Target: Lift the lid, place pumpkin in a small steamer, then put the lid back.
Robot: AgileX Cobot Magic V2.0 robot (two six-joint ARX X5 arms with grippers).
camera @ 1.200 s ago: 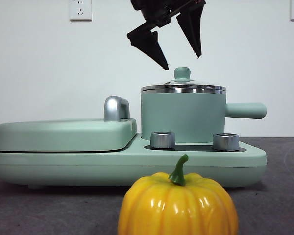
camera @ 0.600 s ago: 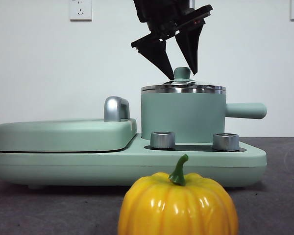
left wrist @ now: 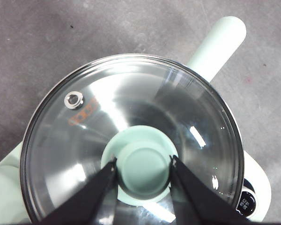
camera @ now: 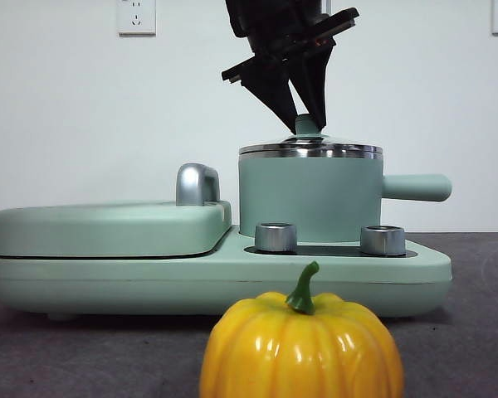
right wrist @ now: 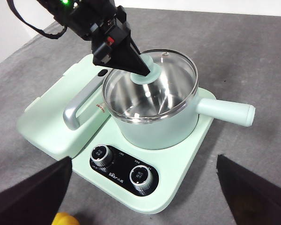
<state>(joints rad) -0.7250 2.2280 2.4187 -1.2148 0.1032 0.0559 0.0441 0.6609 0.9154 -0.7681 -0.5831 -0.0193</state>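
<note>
The small steamer (camera: 307,195) stands on the right half of a mint-green cooker base, its straight handle (camera: 415,187) pointing right. Its glass lid (left wrist: 131,93) sits flat on the chrome rim. My left gripper (left wrist: 144,164) comes down from above, and its black jaws press both sides of the lid's mint-green knob (camera: 307,124). The pumpkin (camera: 301,348), glossy yellow-orange with a green stem, rests on the grey table in front of the cooker. My right gripper (right wrist: 144,159) hangs open high above the cooker's front side, holding nothing; the pumpkin (right wrist: 65,218) just peeks in beside one jaw.
A wide flat mint-green cover (camera: 108,224) with a chrome handle (camera: 197,184) fills the cooker's left half. Two chrome dials (camera: 275,236) (camera: 383,240) sit in front of the pot. A white wall stands close behind.
My left gripper dropped from above the pot onto the knob, and its jaws went from spread wide to closed against it. The lid, pot and pumpkin stayed put.
</note>
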